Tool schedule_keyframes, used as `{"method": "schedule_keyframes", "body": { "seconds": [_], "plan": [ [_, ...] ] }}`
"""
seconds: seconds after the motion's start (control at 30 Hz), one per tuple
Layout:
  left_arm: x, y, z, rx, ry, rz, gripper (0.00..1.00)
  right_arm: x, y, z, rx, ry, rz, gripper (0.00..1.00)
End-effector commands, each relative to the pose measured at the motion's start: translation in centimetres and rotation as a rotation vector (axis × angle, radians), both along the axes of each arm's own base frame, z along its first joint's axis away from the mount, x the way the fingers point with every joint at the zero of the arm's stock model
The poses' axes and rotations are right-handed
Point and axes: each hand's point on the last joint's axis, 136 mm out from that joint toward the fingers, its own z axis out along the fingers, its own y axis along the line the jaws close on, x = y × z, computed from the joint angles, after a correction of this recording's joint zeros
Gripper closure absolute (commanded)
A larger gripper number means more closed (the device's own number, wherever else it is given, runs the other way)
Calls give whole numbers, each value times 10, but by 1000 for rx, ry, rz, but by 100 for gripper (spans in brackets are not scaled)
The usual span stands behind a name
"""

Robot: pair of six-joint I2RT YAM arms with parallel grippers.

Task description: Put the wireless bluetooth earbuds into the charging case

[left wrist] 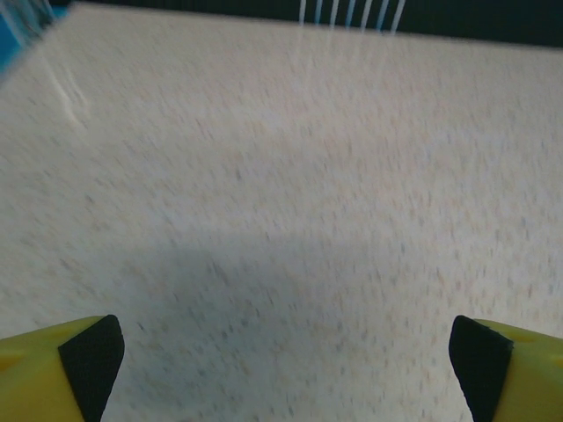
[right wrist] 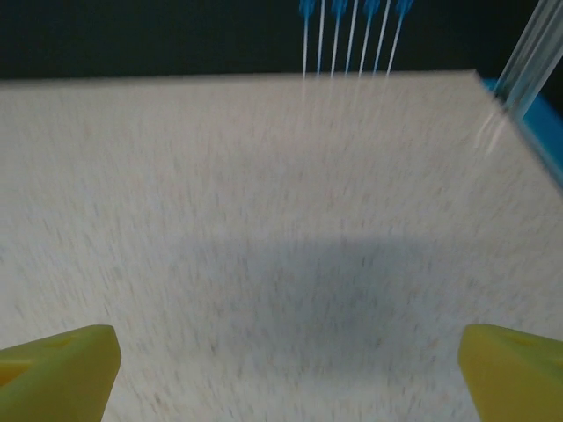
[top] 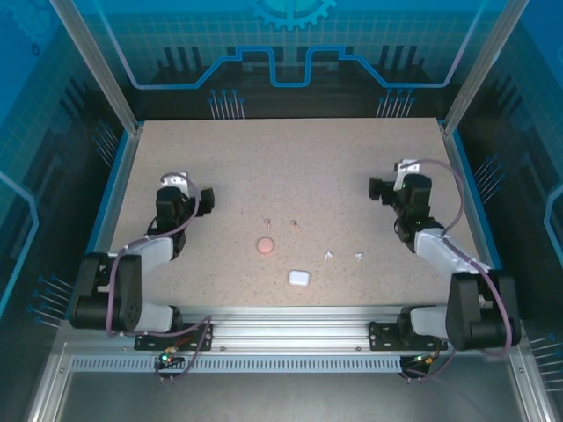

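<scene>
The left fingers [left wrist: 53, 374] and right fingers [right wrist: 62, 374] stand spread wide, holding nothing, over the bench [top: 220, 158]. Two earbuds [top: 330, 256] lie near the white case [top: 299, 278].

Everything lies on the near half of the table [top: 290, 158], between the left arm [top: 141, 255] and the right arm [top: 440, 251]. The charging case [top: 299, 278] is nearest the front edge, about midway across. Behind it to the left sits a disc [top: 265, 245]. Behind it to the right, side by side but apart, lie the left earbud [top: 329, 256] and the right earbud [top: 359, 257]. Farther back (just beyond the disc) lie the left speck [top: 268, 221] and the right speck [top: 294, 223] — near each other.
</scene>
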Motion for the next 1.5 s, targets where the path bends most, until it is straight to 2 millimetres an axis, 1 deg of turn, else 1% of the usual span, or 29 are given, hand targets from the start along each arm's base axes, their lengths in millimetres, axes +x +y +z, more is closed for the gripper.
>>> {"method": "schedule_keyframes", "body": {
  "seconds": [0.0,0.03,0.07,0.13,0.17,0.2,0.23,0.27,0.3,0.33,0.37,0.47,0.53,0.57,0.67,0.7,0.8,0.97,1.1,1.23,1.3,1.47],
  "plan": [
    [-7,11,37,-85,-12,122,1,-30,-15,13,172,180,-206,0],
    [-9,9,45,-129,-13,132,1,-37,-20,19,218,218,-272,0],
    [-13,7,50,-197,8,153,1,-41,-17,21,273,267,-276,0],
    [-21,-1,62,-331,53,176,1,-46,5,18,356,371,-189,0],
    [-26,-10,63,-401,92,166,1,-50,20,15,392,427,-142,0],
    [-31,-19,63,-462,124,152,1,-56,35,11,421,478,-99,4],
    [-38,-30,62,-521,155,131,1,-63,51,6,440,532,-56,9],
    [-44,-43,61,-570,179,104,1,-74,69,0,452,594,-24,11],
    [-49,-53,59,-596,196,80,1,-82,80,-4,454,633,-9,13],
    [-58,-69,57,-630,224,49,1,-96,96,-11,449,694,7,13],
    [-66,-80,54,-657,250,32,1,-106,106,-16,445,739,7,14],
    [-87,-109,48,-753,304,-5,1,-141,144,-33,419,862,41,12],
    [-99,-118,40,-824,327,15,1,-162,165,-43,386,925,41,12],
    [-103,-120,37,-863,332,34,1,-170,170,-48,371,945,18,12],
    [-117,-122,24,-986,346,96,1,-194,192,-64,356,996,-27,12],
    [-120,-124,22,-1007,347,97,1,-199,199,-69,351,1006,-37,12],
    [-124,-130,25,-1029,349,80,1,-210,219,-85,300,1045,-38,12],
    [-121,-149,32,-1068,377,10,1,-221,252,-114,148,1112,-32,11],
    [-120,-154,25,-1044,431,21,1,-225,274,-132,103,1144,-24,11],
    [-119,-155,25,-1031,430,11,1,-226,285,-140,88,1146,-31,11],
    [-118,-154,27,-1023,418,4,1,-227,287,-142,91,1144,-34,11],
    [-118,-155,25,-1019,420,-1,1,-230,283,-149,81,1148,-45,11]
  ]
}}
